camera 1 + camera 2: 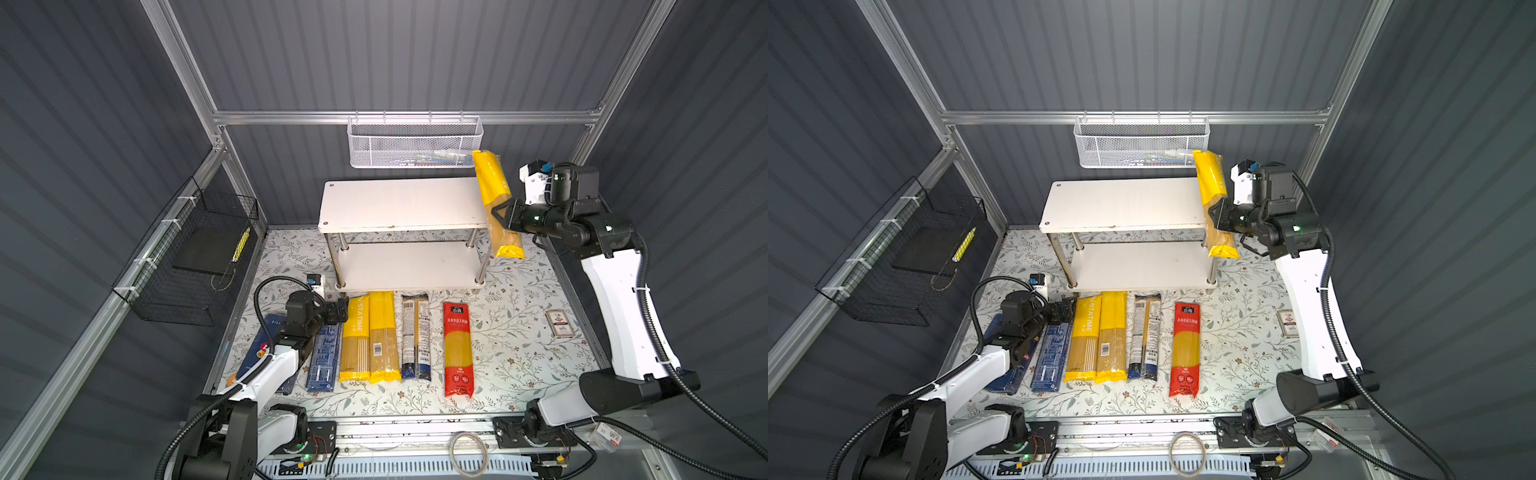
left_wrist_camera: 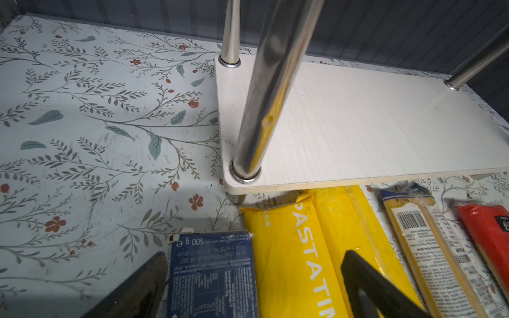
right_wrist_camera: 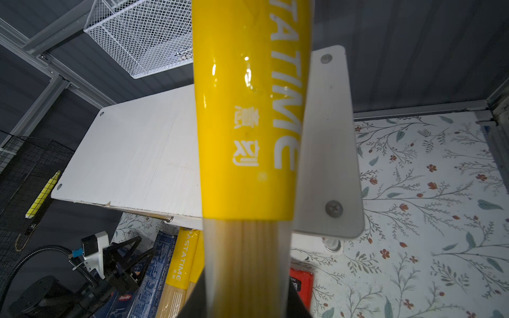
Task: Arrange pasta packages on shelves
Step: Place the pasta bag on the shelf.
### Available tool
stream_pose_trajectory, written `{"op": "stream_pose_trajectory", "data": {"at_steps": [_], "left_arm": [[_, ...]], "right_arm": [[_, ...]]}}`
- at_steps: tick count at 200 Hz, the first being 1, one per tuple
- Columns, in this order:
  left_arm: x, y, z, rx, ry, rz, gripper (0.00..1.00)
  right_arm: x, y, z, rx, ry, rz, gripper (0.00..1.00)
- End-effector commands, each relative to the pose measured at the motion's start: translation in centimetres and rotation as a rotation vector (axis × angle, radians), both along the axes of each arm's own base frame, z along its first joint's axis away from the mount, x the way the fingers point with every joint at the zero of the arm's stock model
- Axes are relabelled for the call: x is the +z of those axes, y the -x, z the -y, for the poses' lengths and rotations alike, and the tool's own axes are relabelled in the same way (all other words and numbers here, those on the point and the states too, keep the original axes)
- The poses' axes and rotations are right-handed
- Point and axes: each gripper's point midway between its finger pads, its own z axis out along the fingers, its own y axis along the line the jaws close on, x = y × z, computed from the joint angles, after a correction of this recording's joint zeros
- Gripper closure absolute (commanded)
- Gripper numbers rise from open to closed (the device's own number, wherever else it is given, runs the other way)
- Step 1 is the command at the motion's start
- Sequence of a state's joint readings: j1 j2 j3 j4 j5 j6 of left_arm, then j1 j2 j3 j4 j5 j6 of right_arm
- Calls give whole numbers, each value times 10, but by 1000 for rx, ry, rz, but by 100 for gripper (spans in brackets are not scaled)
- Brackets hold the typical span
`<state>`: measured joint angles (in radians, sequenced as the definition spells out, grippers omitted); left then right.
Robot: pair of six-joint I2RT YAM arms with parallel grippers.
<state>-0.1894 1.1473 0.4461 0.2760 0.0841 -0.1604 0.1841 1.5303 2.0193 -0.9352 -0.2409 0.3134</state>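
In the black wire basket (image 1: 166, 299) lies a yellow stick (image 1: 241, 244); right jaws clamp a yellow spaghetti bag (image 1: 490, 183) standing near upright beside the shelves (image 1: 399, 203); left jaws gape empty.

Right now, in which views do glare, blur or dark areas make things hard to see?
Right wrist view: the held yellow spaghetti bag shows white glare spots, and its clear end nearest the lens is blurred. Left wrist view: the chrome leg mirrors yellow packaging. In both top views: the walls are dark, while the floral mat is bright and sharp.
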Motion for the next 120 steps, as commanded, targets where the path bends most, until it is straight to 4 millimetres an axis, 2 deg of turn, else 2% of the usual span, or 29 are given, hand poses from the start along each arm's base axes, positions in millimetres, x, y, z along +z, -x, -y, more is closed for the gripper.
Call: {"op": "stream_pose_trajectory", "data": {"at_steps": [1,90,120], "left_arm": [[5,1,6,-35,-6,19,1],[5,1,5,-34,-6,18,0],[4,1,5,-34,-7,15,0]], "right_arm": [[51,-14,-5,27,-38,182,82],[30,-48,0,5,-53,137,75],[17,-56,4,-12,-28,102,67]]}}
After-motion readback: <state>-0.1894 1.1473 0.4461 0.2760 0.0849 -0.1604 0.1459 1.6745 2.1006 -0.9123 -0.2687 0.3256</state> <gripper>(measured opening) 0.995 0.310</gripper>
